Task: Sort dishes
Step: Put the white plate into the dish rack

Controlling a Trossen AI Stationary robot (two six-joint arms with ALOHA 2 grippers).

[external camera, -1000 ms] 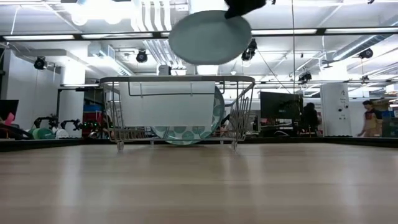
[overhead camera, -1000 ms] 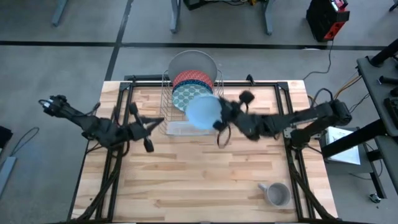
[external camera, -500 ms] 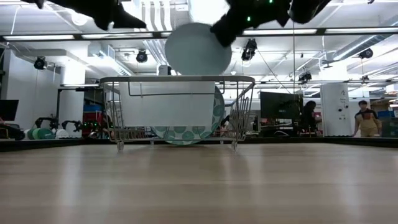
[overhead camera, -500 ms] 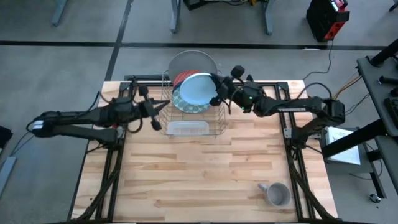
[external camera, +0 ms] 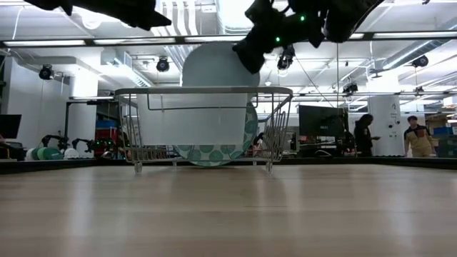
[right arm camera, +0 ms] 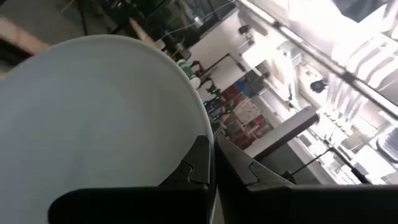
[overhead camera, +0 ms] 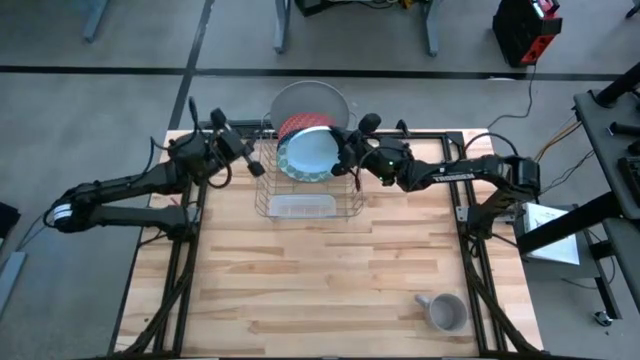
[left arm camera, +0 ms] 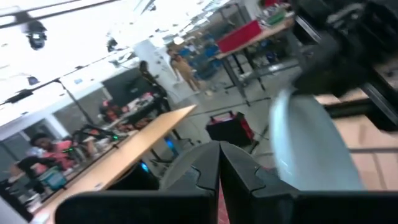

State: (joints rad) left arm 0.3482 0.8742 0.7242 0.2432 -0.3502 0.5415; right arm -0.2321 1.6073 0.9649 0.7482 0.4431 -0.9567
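So the wooden table [overhead camera: 320,270] takes up most of the high view, with the wire dish rack [overhead camera: 300,190] sitting at its far edge, roughly in the middle. Both arms reach in toward the rack from either side.

In the rack, the large plain grey plate [overhead camera: 305,98] stands at the very back, its top sticking out past the table edge. The red patterned plate [overhead camera: 298,124] is right in front of it, only a strip of it showing. The blue speckled plate [external camera: 250,132] peeks out low in the rack in the low view, mostly hidden behind the light-blue one.

The smaller light-blue plate [overhead camera: 312,152] is up front, standing on edge over the rack with its lower part already dipping between the wires and its top half above the rack's rim. The right tool [overhead camera: 345,157] is clamped on that plate's rim on the right side; the right wrist view shows the fingers [right arm camera: 199,163] pinched either side of the edge.

The left tool [overhead camera: 248,155] hangs just off the rack's left side, empty, fingers together as far as the left wrist view shows.

Smallest bit: a grey handled mug [overhead camera: 446,312] sits near the front right of the table, well apart from everything.
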